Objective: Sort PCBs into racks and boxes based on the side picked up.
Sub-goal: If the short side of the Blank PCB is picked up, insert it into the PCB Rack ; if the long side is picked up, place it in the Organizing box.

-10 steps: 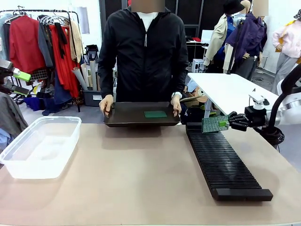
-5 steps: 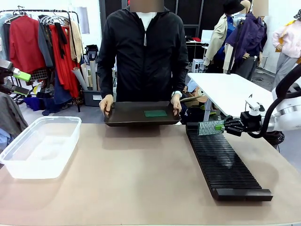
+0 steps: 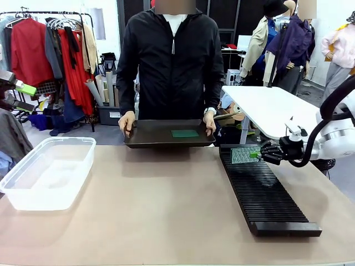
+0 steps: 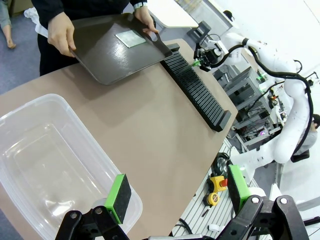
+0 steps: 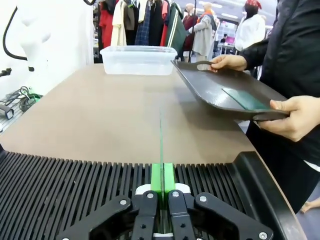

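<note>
My right gripper [image 3: 260, 153] is shut on a PCB [image 3: 242, 154], which stands on edge low over the far end of the black rack [image 3: 266, 191], its speckled face towards the front camera. In the right wrist view the PCB [image 5: 161, 142] is a thin green line running out from the pads [image 5: 156, 179] in line with the rack's slots [image 5: 70, 185]; I cannot tell if it sits in a slot. Another PCB [image 3: 184, 133] lies plain side up on a dark tray [image 3: 150, 136] that the person holds. My left gripper [image 4: 177, 192] hangs open above the clear box [image 4: 45, 165].
The box [image 3: 47, 172] stands at the table's left. The person's hands [image 3: 126, 122] grip both ends of the tray at the far edge. A white side table [image 3: 266, 108] stands behind the rack. Open tabletop lies between box and rack.
My right gripper has moved left and down with the PCB, from above the rack's far right corner to low over its far end. The left arm and tray stayed put.
</note>
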